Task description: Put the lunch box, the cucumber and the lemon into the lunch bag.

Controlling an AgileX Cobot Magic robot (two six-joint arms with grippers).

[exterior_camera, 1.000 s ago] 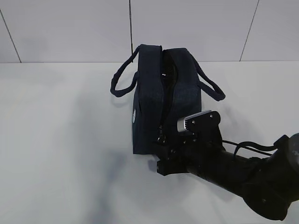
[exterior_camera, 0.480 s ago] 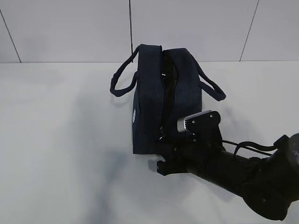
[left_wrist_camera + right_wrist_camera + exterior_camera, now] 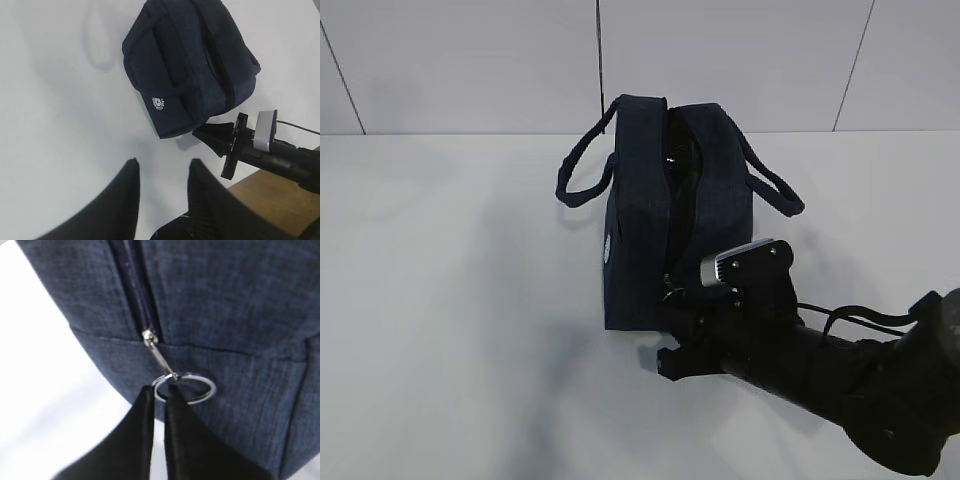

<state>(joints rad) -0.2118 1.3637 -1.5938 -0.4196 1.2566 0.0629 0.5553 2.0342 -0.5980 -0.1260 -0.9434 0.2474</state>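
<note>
The dark navy lunch bag (image 3: 635, 230) stands on the white table (image 3: 440, 300), its top zipper gaping open along the upper part. It also shows in the left wrist view (image 3: 180, 70) and fills the right wrist view (image 3: 240, 305). My right gripper (image 3: 159, 388) is at the bag's near end, its fingers pinched on the metal ring pull (image 3: 215, 388) of the zipper; in the exterior view it (image 3: 670, 300) sits low against the bag. My left gripper (image 3: 162, 167) is open and empty above the table, away from the bag. The lunch box, cucumber and lemon are out of view.
The bag's two loop handles (image 3: 582, 170) hang out to each side. A tiled wall (image 3: 470, 60) runs behind the table. A brown surface (image 3: 270, 195) shows past the table's edge in the left wrist view.
My right gripper has closed at the bag's end, still on the ring pull. The bag has barely moved.
</note>
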